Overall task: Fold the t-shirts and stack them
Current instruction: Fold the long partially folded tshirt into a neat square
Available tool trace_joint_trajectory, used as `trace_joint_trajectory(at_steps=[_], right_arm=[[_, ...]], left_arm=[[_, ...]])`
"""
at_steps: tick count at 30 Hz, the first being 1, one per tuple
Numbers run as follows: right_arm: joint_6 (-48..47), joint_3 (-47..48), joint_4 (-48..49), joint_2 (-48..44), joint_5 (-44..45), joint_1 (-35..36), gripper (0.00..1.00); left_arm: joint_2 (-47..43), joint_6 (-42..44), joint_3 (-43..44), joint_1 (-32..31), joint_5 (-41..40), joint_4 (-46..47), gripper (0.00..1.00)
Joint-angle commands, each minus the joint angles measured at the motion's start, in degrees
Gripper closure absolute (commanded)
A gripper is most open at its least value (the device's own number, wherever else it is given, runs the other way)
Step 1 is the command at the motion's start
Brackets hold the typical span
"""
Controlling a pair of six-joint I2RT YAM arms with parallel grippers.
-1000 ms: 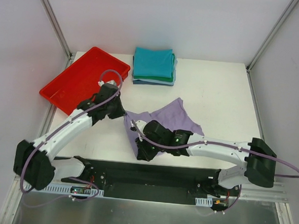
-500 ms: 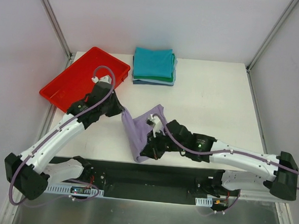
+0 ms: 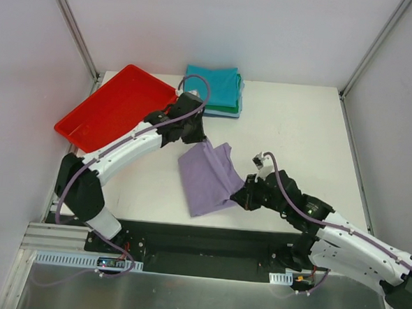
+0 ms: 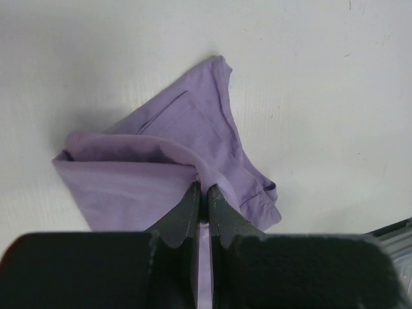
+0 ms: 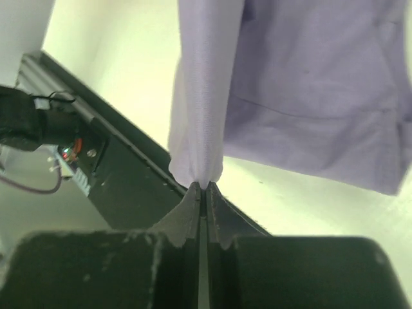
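While both arms reach out over the white table (image 3: 299,125), the purple shirt (image 3: 206,174) is held between them in the middle of the overhead view, doubled over into a rough slanted rectangle. How much of it rests on the table cannot be told.

The left gripper (image 3: 193,135) sits at the shirt's upper left corner, just below the stack of folded shirts (image 3: 211,90). In the left wrist view its jaws are pressed together on a fold of purple cloth. The rest of the shirt spreads out above them, with one narrow end pointing toward the upper centre of the frame.

The right gripper (image 3: 240,197) is at the shirt's right edge, low in the overhead view. In the right wrist view its jaws are clamped on a gathered bit of fabric. That fabric rises from the tips as a narrow column in the centre and widens into a broad sheet across the upper right.

The stack lies at the top centre of the overhead view, teal on top, with green, light blue and navy edges showing beneath. The red tray (image 3: 89,119) sits at the upper left, apart from the purple shirt, and the left arm runs along its lower right side.
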Motion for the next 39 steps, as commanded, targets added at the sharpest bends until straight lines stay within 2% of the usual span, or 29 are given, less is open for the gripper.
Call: trace_joint_trajectory(at_steps=[1,10,17,22,24,25,26,27,28,29,30,31,33,34,38,39], right_arm=[[3.0,-3.4,-4.4,-2.7,1.0,-5.1,1.0],[3.9,-7.8,-4.6,-3.6,-1.4,-11.5,1.0],[0.8,-9.8,-2.2,-0.5,1.8,-14.6,0.99],[-2.4,-9.9,-0.7,2.4,5.6,-17.2,0.94],[-3.0,-9.4,-0.7,4.4,5.3,-18.5,0.86],[-3.0,-9.3,-0.7,5.2,5.0,-19.0,0.76],[-3.2,-9.0,-0.9,6.0,5.3,-19.2,0.71],[-3.3,-8.6,-1.3,6.4,5.9,-19.6,0.68],[-3.9,-8.2,-1.5,6.5,6.9,-19.7,0.68],[-4.4,-7.9,-1.7,6.3,7.8,-19.7,0.68],[-4.7,-7.3,-2.3,5.6,8.8,-19.8,0.64],[-4.8,-6.9,-3.1,5.0,9.7,-19.8,0.57],[-4.7,-5.7,-5.0,3.0,11.0,-19.8,0.35],[-4.2,-5.3,-6.1,2.0,11.5,-19.8,0.29],[-2.8,-5.5,-6.2,-3.6,6.2,-19.8,0.21],[-2.3,-5.8,-4.9,-4.7,2.9,-19.8,0.12]], left_arm=[[7.5,2.3,7.0,-0.7,2.8,2.4,1.0],[20.3,3.7,15.8,-1.5,6.9,2.4,1.0],[26.4,4.4,20.1,-1.5,8.1,2.4,1.0],[29.6,5.0,22.3,-1.5,7.7,2.3,1.0],[30.7,5.4,23.0,-1.5,7.7,2.3,1.0],[31.0,5.6,23.1,-1.5,8.1,2.3,0.94],[31.2,5.8,23.0,-1.5,8.6,2.3,0.83],[31.2,5.9,22.9,-1.5,8.8,2.3,0.8],[30.8,5.9,22.7,-1.5,8.5,2.2,0.72],[30.4,6.0,22.7,-1.5,8.4,2.3,0.57],[29.9,6.2,22.5,-1.5,8.0,2.3,0.48],[29.2,6.5,22.5,-1.5,8.0,2.3,0.37],[27.2,7.3,22.1,-1.5,9.1,2.2,0.02],[26.2,7.6,21.5,-1.5,9.7,2.3,0.01],[20.7,8.4,17.0,-1.5,14.7,2.4,0.01],[19.5,8.2,15.2,-1.5,16.2,2.4,0.01]])
